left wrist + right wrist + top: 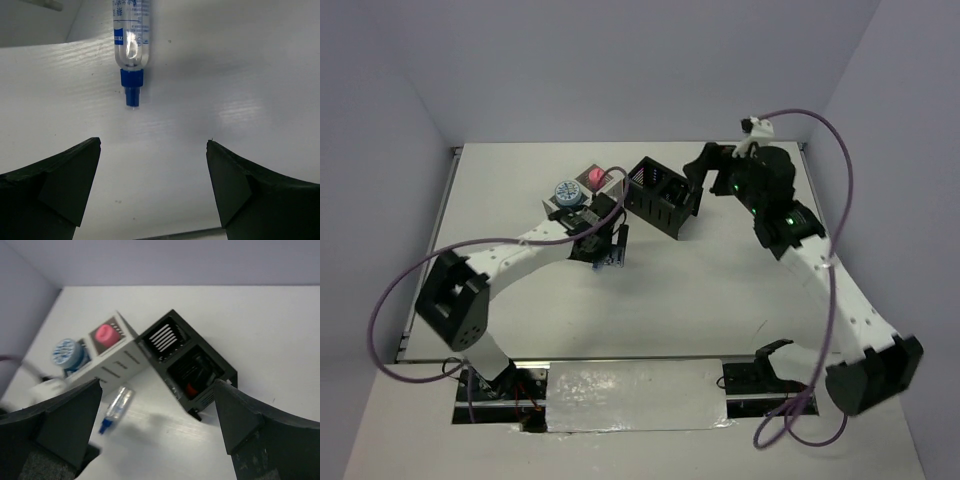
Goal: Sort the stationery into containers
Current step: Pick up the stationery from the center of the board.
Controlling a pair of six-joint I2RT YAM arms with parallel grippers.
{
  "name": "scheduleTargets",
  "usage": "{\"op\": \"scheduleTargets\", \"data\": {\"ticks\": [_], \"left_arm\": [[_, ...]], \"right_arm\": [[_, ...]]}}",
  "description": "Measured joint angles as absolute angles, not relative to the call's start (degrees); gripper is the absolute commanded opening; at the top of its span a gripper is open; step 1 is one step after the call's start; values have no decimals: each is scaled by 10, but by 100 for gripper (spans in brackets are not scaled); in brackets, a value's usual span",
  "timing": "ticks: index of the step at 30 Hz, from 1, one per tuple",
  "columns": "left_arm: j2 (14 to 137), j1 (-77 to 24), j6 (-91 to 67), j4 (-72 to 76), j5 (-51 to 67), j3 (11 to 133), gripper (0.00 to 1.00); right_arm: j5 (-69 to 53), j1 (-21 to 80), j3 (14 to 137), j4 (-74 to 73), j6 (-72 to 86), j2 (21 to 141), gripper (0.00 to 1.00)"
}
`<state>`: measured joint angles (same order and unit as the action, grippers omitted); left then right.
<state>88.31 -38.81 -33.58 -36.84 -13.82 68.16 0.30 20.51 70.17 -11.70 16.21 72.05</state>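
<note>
Two grippers stand released, jaws spread wide and nothing between them.

Farthest left, the left gripper (154, 144) hangs low over the white table (225, 100). Ahead of it, a little toward its left jaw, lies the small clear plastic stick with a blue cap (131, 45). The stick is flat on the table, its cap pointing back at the gripper, and it is apart from both jaws.

Just beyond the left gripper, and ahead-left of the right one, sits the white slatted plastic box (122, 365) with two compartments. The stick lies just beside its slatted side. The compartment farther from the right gripper holds a round pale-blue patterned tape roll (66, 352), which stands above the rim. The other compartment holds the pink cylinder tube (106, 333), upright with its end showing.

Next rightward is the black slatted plastic box (200, 365), also with two compartments, just beside the white box. Whether they touch cannot be told. Its farther compartment shows only pale slats. The one nearer the right gripper holds dark shapes with an orange-red tip (190, 388) among them, and their number cannot be made out.

Farthest right, the right gripper (157, 384) hovers above the table. The black box is straight ahead of it, framed between its jaws and touching neither.
</note>
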Motion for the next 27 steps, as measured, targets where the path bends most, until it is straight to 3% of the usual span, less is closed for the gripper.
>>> {"op": "scheduleTargets", "data": {"ticks": [5,9,23,25,26,27], "left_arm": [[1018,-376,-322,-363,-152,738,96],[1058,-364,-314,-347,-153,758,94],[1095,-351,-316,-283,-140,731,76],[1091,-351,-316,-269,-136,722,65],[1089,-351,-317,-262,-133,717,52],[1087,-351,-315,-257,-132,715,44]], "right_arm": [[-39,215,641,-175,187,552,100],[-54,218,598,-242,194,470,100],[-55,218,569,-365,202,390,100],[-58,218,569,-366,204,389,100],[-60,218,569,-367,206,390,100],[-61,218,569,-368,207,390,100]]}}
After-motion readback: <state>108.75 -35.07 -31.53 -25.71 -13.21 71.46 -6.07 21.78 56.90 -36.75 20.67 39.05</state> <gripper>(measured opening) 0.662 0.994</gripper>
